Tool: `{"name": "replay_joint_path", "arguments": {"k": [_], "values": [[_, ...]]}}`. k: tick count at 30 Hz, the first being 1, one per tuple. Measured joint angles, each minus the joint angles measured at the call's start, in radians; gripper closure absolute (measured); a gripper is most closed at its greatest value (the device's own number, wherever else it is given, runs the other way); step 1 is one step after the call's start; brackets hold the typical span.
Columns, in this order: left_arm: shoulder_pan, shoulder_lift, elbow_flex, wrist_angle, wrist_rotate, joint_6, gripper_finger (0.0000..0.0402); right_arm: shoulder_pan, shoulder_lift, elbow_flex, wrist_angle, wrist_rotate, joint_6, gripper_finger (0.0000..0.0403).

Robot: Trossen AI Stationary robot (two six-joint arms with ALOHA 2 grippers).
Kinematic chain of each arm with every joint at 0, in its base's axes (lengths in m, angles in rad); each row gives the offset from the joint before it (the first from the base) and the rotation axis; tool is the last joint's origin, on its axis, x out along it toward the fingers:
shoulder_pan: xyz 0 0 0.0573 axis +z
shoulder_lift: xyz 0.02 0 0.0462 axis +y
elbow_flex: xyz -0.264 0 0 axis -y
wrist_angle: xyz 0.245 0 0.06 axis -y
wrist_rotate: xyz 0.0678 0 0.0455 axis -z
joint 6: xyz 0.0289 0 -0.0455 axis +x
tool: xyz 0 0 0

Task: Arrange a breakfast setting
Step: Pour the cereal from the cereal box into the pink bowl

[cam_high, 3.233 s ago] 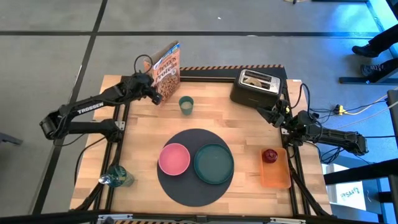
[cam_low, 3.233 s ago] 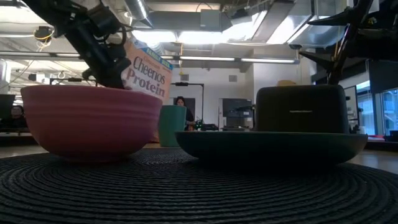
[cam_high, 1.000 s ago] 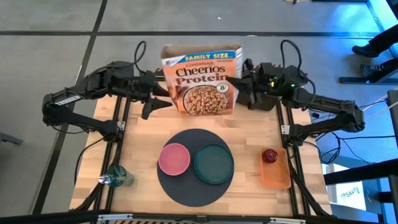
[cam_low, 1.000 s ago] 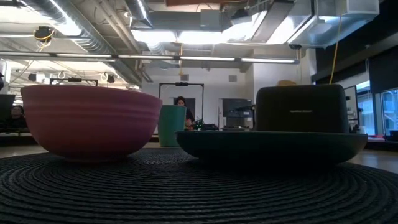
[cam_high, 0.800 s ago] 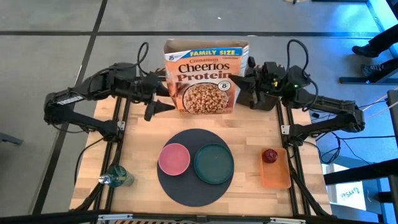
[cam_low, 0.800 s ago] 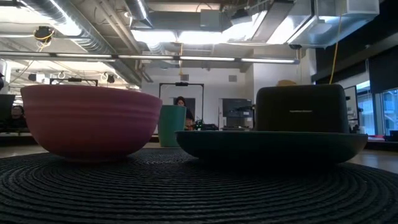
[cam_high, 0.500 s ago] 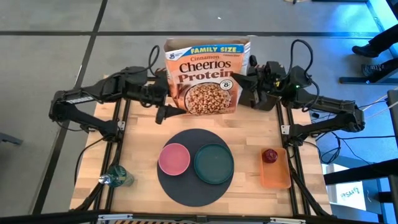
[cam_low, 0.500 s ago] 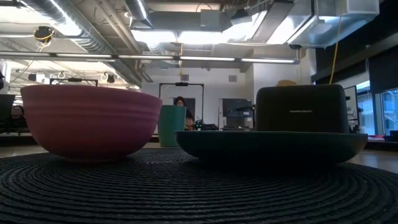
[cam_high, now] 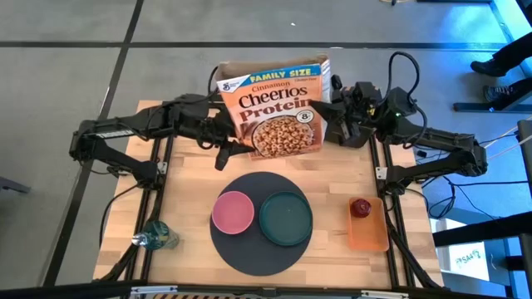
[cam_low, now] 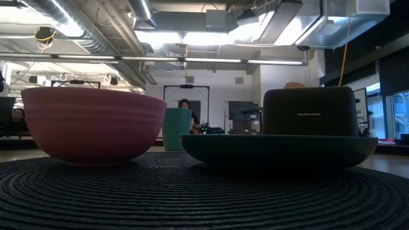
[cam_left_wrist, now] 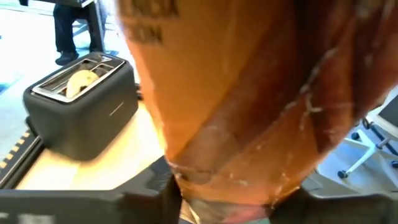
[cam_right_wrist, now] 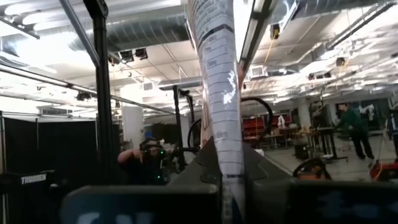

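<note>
One cardboard cereal box aloft: right hand pinching edge, left hand grip unclear. One woven round mat; one ribbed pink bowl; one green plate.

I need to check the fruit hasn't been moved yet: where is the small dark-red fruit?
In the high view the small dark-red fruit sits at the far end of the orange tray on the table's right side, right of the dark-green plate.

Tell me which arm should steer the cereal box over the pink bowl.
Probably left: left gripper is at the cereal box's lower corner, on the pink bowl's side; right gripper clamps the box's opposite edge.
</note>
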Motion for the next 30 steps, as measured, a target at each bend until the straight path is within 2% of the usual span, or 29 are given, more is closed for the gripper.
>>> {"name": "replay_joint_path", "arguments": {"k": [3, 6, 10, 13, 15, 17, 19, 21, 27, 30], "values": [[0.0, -0.015, -0.001, -0.022, -0.003, 0.0, 0.0277, 0.0, 0.0, 0.0, -0.02, -0.019, 0.021, 0.0382], [0.0, -0.04, -0.001, -0.092, -0.001, 0.001, 0.0277, 0.0, -0.015, 0.0, -0.066, -0.027, 0.019, 0.0344], [-0.009, -0.106, 0.017, -0.307, -0.005, 0.023, 0.0277, -0.001, -0.078, -0.001, -0.129, -0.019, -0.009, 0.0278], [-0.03, -0.138, 0.094, -0.574, -0.07, 0.092, 0.0278, -0.001, -0.146, 0.002, -0.239, 0.058, -0.07, 0.0233], [-0.053, -0.144, 0.163, -0.769, -0.149, 0.129, 0.0278, 0.0, -0.19, 0.002, -0.325, 0.149, -0.12, 0.0209], [-0.081, -0.144, 0.221, -0.948, -0.24, 0.155, 0.0278, 0.0, -0.231, 0.001, -0.4, 0.242, -0.156, 0.0193], [-0.112, -0.143, 0.26, -1.06, -0.314, 0.167, 0.0278, 0.0, -0.266, 0.001, -0.45, 0.315, -0.175, 0.0185], [-0.138, -0.144, 0.268, -1.091, -0.357, 0.192, 0.0278, 0.0, -0.291, 0.001, -0.493, 0.356, -0.187, 0.0183], [-0.199, -0.16, 0.258, -1.085, -0.366, 0.359, 0.0277, 0.0, -0.311, 0.001, -0.589, 0.383, -0.187, 0.0189], [-0.216, -0.134, 0.258, -1.078, -0.435, 0.492, 0.0277, 0.0, -0.308, 0.0, -0.635, 0.398, -0.171, 0.0193]]}}
